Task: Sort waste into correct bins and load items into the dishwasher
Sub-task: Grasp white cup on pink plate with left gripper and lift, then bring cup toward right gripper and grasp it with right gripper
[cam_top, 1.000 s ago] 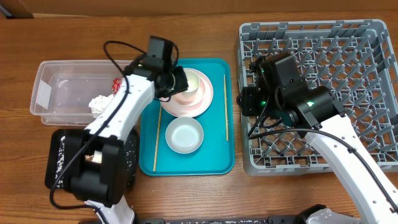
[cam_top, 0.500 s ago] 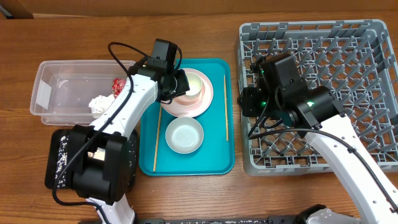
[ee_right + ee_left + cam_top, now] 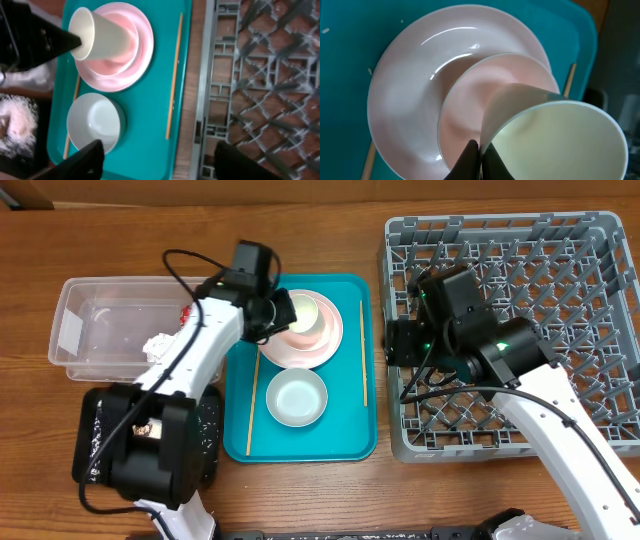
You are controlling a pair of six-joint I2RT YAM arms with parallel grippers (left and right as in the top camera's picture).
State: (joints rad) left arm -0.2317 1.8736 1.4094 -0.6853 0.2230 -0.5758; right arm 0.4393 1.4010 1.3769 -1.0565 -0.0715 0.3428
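My left gripper [image 3: 480,159] is shut on the rim of the small white cup [image 3: 555,140], one finger inside and one outside. The cup [image 3: 308,315] leans over inside the pink bowl [image 3: 470,100], which sits on the pink plate [image 3: 325,348] at the back of the teal tray. A pale grey-green bowl [image 3: 296,397] stands in front of them. One chopstick [image 3: 363,352] lies on the right of the tray, another [image 3: 252,402] on the left. My right gripper [image 3: 160,165] hangs open and holds nothing, above the gap between the tray and the grey dish rack [image 3: 560,280].
The teal tray [image 3: 350,435] lies mid-table. At the left, a clear tub [image 3: 100,320] holds a white napkin [image 3: 160,346] and a red wrapper [image 3: 186,314]. A black tray [image 3: 95,442] with rice sits in front of it, partly under my left arm.
The left gripper has closed on the cup's rim and shifted slightly left, leaning the cup over. The right gripper's fingers have spread wider apart; that arm has stayed put.
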